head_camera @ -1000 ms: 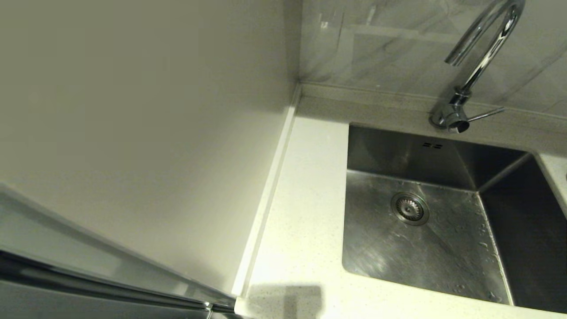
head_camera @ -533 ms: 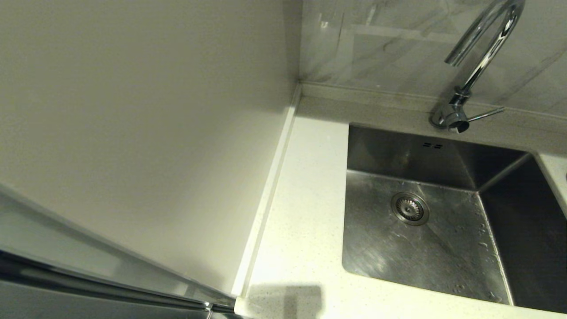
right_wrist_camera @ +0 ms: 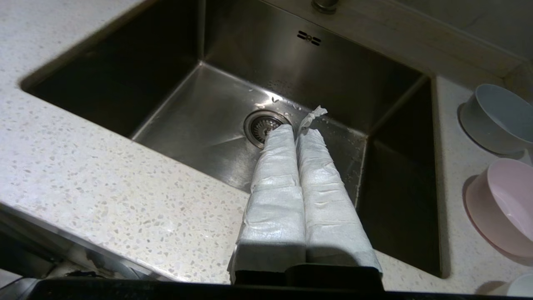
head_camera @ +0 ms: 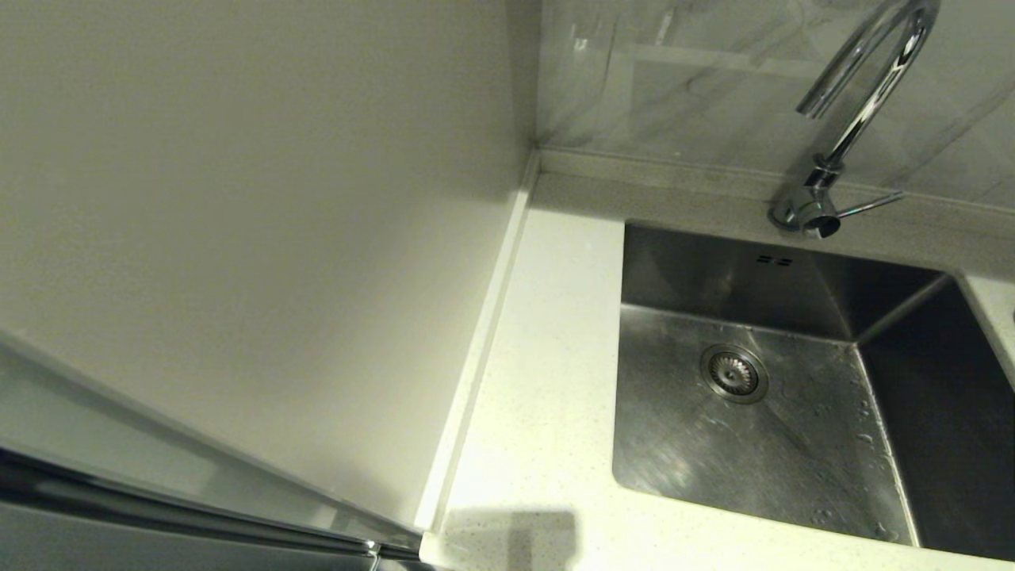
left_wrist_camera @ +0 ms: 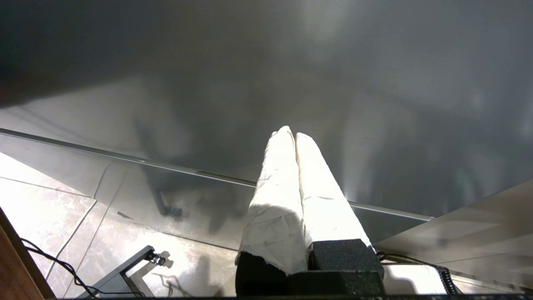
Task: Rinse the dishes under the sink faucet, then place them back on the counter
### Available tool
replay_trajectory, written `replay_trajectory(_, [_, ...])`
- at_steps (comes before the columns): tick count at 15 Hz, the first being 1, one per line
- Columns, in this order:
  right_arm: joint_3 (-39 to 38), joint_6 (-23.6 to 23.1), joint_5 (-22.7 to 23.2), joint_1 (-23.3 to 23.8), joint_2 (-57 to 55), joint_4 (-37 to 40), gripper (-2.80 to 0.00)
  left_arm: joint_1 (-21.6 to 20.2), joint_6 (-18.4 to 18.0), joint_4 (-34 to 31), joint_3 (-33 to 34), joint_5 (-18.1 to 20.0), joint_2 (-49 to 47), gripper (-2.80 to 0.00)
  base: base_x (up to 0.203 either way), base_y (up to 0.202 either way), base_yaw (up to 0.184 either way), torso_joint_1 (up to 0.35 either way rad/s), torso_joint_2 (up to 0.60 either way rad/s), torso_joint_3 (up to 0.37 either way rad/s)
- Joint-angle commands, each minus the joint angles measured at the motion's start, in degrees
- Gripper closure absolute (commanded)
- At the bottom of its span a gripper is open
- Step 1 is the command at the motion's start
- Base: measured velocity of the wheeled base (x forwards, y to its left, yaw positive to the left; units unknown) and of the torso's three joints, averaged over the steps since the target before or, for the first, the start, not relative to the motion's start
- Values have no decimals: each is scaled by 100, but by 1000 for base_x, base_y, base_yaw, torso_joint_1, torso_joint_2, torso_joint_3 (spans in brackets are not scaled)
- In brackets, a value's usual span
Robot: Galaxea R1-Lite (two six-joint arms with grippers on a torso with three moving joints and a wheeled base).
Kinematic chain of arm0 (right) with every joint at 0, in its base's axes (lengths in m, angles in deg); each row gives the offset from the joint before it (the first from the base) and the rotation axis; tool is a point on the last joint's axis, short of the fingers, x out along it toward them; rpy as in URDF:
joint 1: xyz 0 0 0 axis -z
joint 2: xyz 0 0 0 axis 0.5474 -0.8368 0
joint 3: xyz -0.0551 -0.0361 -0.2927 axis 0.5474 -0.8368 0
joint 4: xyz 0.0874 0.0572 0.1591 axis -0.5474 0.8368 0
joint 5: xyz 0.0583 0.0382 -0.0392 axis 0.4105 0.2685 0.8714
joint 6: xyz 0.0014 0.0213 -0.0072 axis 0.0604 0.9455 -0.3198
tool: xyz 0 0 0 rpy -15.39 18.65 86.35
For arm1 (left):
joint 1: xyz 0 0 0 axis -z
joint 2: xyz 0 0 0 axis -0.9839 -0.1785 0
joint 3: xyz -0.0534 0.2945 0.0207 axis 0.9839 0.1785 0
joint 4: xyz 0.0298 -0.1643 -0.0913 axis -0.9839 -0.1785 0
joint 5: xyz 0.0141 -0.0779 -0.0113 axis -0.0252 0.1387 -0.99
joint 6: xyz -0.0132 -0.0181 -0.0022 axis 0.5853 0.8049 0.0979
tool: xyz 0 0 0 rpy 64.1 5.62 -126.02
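Note:
The steel sink (head_camera: 801, 452) is empty, with its round drain strainer (head_camera: 733, 373) and overflow slots (head_camera: 773, 259) showing. The chrome gooseneck faucet (head_camera: 864, 87) stands behind it, no water running. The head view shows no bowl and no gripper. In the right wrist view, my right gripper (right_wrist_camera: 296, 132) is shut on nothing, hovering over the front rim of the sink (right_wrist_camera: 200, 125), tips pointing at the drain (right_wrist_camera: 260, 124). The grey-blue bowl (right_wrist_camera: 495, 116), pink bowl (right_wrist_camera: 501, 204) and an edge of the white bowl (right_wrist_camera: 520, 286) sit on the counter (right_wrist_camera: 104, 166) right of the basin.
My left gripper (left_wrist_camera: 293, 134) is shut and parked low, facing a grey panel (left_wrist_camera: 374, 83) above a tiled floor (left_wrist_camera: 50, 208) with cables. A plain beige wall panel (head_camera: 254, 238) borders the counter (head_camera: 539, 381) on the left. The faucet's side lever (head_camera: 868, 206) points right.

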Motion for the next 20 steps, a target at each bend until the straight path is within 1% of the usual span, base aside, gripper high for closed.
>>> replay_trajectory(1, [10, 58, -8, 0, -7, -106, 0, 3, 1, 2, 0, -3, 23, 0, 0, 0, 0, 0, 0, 0])
replay_trajectory(3, [6, 287, -51, 0, -7, -113, 0, 7, 0, 2, 0, -3, 18, 0, 0, 0, 0, 0, 0, 0])
replay_trajectory(5, [13, 284, -59, 0, -7, 99, 0, 2, 3, 2, 0, -3, 18, 0, 0, 0, 0, 0, 0, 0])
replay_trajectory(8, [240, 292, 18, 0, -7, 959, 0, 0, 3, 2, 0, -3, 22, 0, 0, 0, 0, 0, 0, 0])
replay_trajectory(10, [431, 287, 170, 0, -7, 1528, 0, 1, 3, 2, 0, -3, 18, 0, 0, 0, 0, 0, 0, 0])
replay_trajectory(12, [549, 293, 183, 0, -7, 1865, 0, 1, 3, 2, 0, -3, 22, 0, 0, 0, 0, 0, 0, 0])
replay_trajectory(17, [534, 218, 84, 0, -7, 1811, 0, 0, 3, 2, 0, -3, 20, 0, 0, 0, 0, 0, 0, 0])
replay_trajectory(18, [545, 211, 32, 0, -7, 1580, 0, 9, 3, 2, 0, -3, 24, 0, 0, 0, 0, 0, 0, 0])
replay_trajectory(19, [704, 307, -96, 0, -7, 1114, 0, 2, 3, 2, 0, -3, 18, 0, 0, 0, 0, 0, 0, 0])
replay_trajectory(20, [1003, 503, -266, 0, -7, 928, 0, 1, 2, 2, 0, -3, 18, 0, 0, 0, 0, 0, 0, 0])
